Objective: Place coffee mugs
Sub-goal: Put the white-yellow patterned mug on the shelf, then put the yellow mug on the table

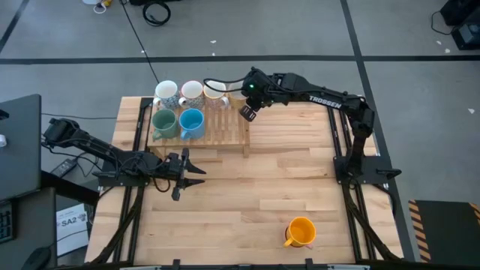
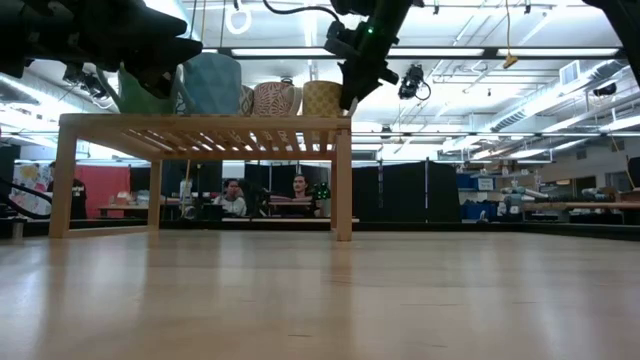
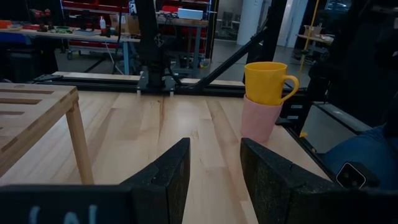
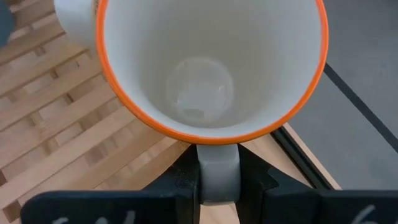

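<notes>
Two dark fingers of the right gripper (image 4: 217,180) are clamped on the handle of a white ceramic mug with an orange rim (image 4: 211,65), holding it upright over the far right corner of the slatted wooden rack (image 1: 225,135). Gripping by the handle leaves the mug's base free to settle on the slats, which looks like the step in hand.

On the rack already stand four mugs: a white speckled mug (image 1: 166,93) and a patterned cream mug (image 1: 192,92) in the back row beside the held one, and a green mug (image 1: 163,122) and a blue mug (image 1: 191,123) in front of them.

The left gripper (image 1: 193,172) waits just in front of the rack, well above the table, its fingers apart and empty.

Well away from the rack, near the table's front edge, a yellow-orange mug (image 3: 267,81) sits stacked on an upturned pink mug (image 3: 260,119), not yet placed.
</notes>
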Robot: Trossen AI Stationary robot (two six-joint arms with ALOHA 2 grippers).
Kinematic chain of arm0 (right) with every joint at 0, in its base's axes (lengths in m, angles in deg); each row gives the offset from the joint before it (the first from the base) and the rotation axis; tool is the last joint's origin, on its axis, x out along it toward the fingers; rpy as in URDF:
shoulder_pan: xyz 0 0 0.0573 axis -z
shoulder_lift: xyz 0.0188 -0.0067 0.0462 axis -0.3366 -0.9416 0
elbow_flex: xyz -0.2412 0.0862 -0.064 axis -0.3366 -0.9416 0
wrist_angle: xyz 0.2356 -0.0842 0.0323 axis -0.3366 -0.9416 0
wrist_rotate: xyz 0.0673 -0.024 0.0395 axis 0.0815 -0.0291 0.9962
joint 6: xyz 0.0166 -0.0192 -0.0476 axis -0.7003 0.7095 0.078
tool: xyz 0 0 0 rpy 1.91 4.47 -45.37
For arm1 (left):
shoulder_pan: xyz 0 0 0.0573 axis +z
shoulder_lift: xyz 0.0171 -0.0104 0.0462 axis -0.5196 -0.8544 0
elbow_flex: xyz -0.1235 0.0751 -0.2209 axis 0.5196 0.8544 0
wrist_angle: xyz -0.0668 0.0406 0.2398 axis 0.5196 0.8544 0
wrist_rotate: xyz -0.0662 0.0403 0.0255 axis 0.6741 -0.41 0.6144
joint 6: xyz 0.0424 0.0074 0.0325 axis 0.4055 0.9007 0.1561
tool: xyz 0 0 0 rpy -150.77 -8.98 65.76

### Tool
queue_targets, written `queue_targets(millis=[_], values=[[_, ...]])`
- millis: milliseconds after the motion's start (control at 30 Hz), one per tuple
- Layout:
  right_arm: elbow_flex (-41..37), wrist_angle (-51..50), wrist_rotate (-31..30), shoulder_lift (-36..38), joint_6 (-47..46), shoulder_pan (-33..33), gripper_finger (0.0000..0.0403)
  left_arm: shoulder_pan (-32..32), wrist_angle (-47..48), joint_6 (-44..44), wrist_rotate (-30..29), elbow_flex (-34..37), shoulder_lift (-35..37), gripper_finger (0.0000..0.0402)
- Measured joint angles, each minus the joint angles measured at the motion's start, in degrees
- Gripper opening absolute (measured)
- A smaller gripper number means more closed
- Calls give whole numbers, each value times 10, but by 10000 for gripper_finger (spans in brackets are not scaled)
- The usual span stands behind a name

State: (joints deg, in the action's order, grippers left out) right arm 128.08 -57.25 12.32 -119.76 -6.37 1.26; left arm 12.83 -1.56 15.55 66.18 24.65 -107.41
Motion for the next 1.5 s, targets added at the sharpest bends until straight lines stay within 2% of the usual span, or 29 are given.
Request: queue_targets(millis=[1033, 1500], values=[[-5, 37, 11, -1, 11, 0, 89, 0, 0, 0, 0, 0, 0, 148], [-5, 43, 11, -1, 42, 0, 138, 0, 0, 1, 0, 0, 0, 148]])
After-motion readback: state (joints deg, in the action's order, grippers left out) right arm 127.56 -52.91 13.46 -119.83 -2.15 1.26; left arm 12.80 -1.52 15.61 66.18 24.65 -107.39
